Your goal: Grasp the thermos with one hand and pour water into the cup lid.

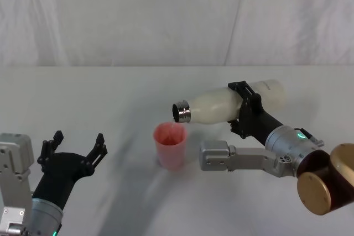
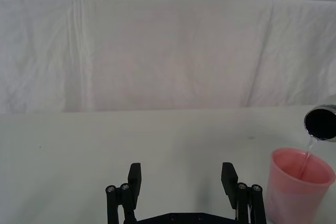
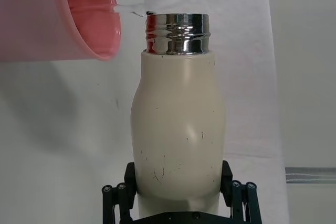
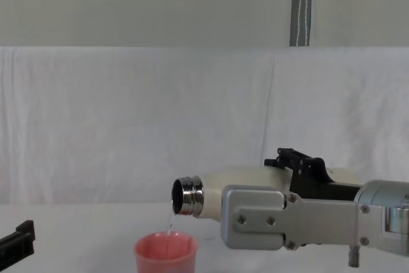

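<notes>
Pouring in progress: right pincer (image 1: 247, 110) grasped the tilted thermos (image 1: 221, 105), water streaming into the cup lid (image 1: 170, 145); left pincer (image 1: 74, 147) lay released on the desk (image 1: 110, 98). Next, judged: level the thermos before overflow

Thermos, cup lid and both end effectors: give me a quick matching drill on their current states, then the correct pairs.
Things:
1. thermos
2. cup lid
3. left end effector
4. right end effector

States:
A. open, holding nothing, at the table's left
B. upright on the table, catching a thin stream of water
C. tipped nearly level, steel neck over the pink rim
D. clamped around the cream body

Pairs: 1-C, 2-B, 3-A, 4-D
</notes>
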Controlling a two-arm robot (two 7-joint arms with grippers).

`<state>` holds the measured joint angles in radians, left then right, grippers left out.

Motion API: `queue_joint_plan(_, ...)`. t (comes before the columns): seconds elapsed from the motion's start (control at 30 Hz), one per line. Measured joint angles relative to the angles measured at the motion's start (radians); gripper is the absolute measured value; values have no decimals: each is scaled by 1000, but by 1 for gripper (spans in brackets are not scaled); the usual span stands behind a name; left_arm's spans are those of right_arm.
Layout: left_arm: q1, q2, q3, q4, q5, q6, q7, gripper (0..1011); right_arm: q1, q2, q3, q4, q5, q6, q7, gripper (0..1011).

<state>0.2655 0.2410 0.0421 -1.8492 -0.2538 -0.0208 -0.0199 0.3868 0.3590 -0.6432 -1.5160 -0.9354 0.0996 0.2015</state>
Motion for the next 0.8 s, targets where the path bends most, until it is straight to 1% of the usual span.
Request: queue_joint_plan(0.8, 0, 0, 0, 0, 0, 0, 0, 1001, 10, 7, 0, -9, -7, 1, 9, 950)
